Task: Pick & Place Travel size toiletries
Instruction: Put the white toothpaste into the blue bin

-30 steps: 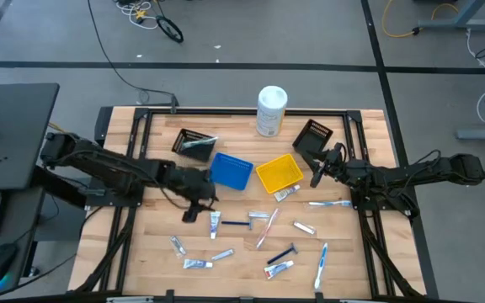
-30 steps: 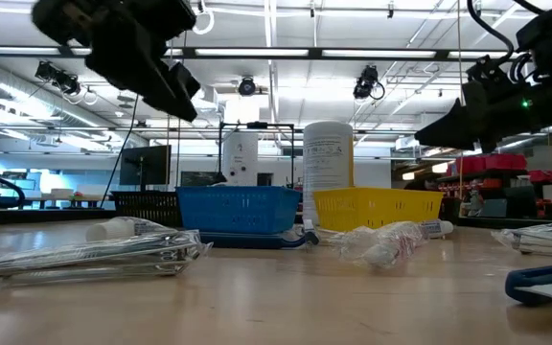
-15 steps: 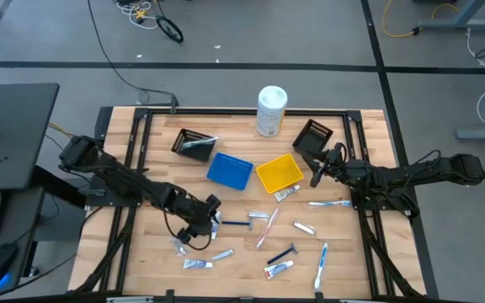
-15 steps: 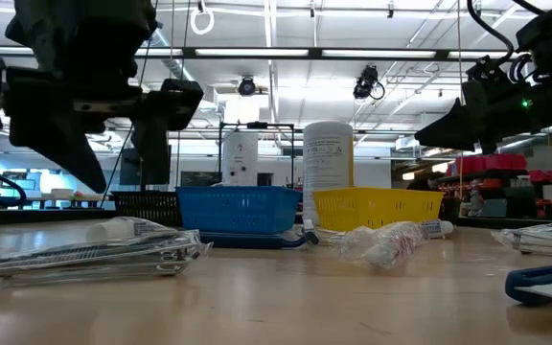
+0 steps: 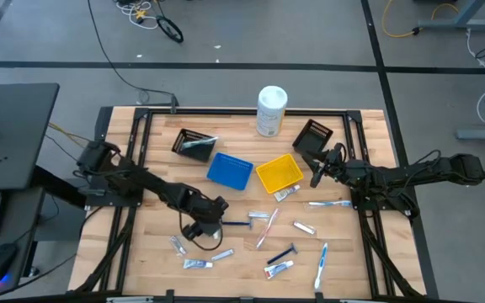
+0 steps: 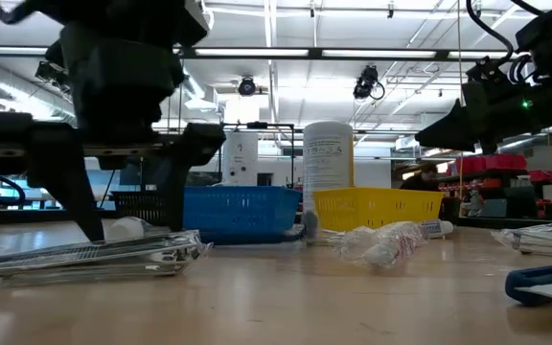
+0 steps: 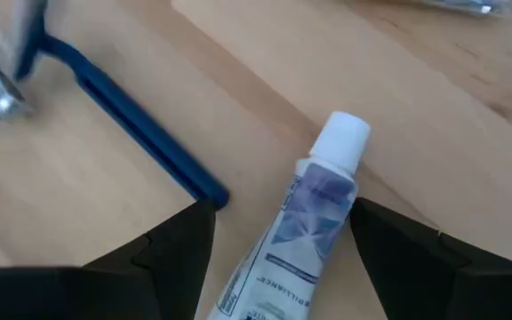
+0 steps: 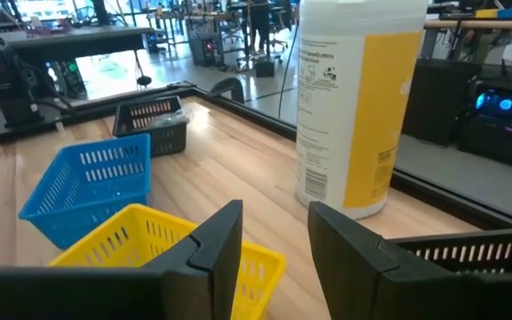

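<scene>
Several small toiletries lie flat on the wooden table: white tubes, wrapped toothbrushes, blue-handled razors. My left gripper (image 5: 205, 220) is open, low over a white tube (image 5: 215, 221) near the table's middle. In the left wrist view this tube (image 7: 305, 213), with its white cap (image 7: 345, 138), lies between the two fingers, which stand on either side of it without plainly touching. A blue razor (image 7: 132, 133) lies beside it. In the low view the left gripper (image 6: 127, 206) reaches down to the table. My right gripper (image 5: 317, 172) hovers slightly open beside the yellow bin (image 5: 279, 173).
A blue bin (image 5: 230, 171), two black bins (image 5: 194, 144) (image 5: 312, 137) and a large white canister (image 5: 271, 110) stand on the far half. More tubes (image 5: 196, 264), a razor (image 5: 283, 253) and toothbrushes (image 5: 321, 263) are scattered over the near half.
My left gripper has moved from beside the blue bin toward the table's near edge and come down to the table, ending with its fingers on either side of the white tube. The right arm has kept still.
</scene>
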Action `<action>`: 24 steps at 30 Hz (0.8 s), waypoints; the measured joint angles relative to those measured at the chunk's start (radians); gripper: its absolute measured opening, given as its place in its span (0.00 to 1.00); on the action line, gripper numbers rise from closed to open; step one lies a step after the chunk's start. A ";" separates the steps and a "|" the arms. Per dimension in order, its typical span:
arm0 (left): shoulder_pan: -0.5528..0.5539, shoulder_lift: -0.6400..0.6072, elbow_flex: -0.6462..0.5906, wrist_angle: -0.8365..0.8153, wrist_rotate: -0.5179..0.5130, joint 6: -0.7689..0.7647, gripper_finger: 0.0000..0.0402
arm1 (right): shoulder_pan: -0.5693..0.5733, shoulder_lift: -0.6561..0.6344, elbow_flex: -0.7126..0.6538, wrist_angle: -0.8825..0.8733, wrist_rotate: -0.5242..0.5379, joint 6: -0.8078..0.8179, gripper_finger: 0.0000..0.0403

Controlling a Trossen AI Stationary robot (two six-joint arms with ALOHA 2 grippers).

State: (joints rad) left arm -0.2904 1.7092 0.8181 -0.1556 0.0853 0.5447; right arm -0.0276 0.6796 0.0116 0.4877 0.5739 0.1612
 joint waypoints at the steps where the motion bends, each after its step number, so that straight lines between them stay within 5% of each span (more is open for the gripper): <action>1: 0.007 0.006 0.005 -0.020 0.011 -0.018 0.66 | 0.000 0.000 0.000 -0.004 0.000 0.000 0.35; 14: 0.021 0.010 0.002 -0.055 0.045 -0.138 0.37 | 0.000 0.000 0.000 -0.021 0.000 -0.003 0.35; 24: 0.023 -0.026 -0.003 -0.072 -0.042 -0.229 0.26 | 0.000 0.000 0.000 -0.020 0.000 -0.003 0.35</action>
State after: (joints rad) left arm -0.2673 1.6830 0.8147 -0.2278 0.0429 0.3158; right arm -0.0273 0.6796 0.0116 0.4675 0.5743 0.1577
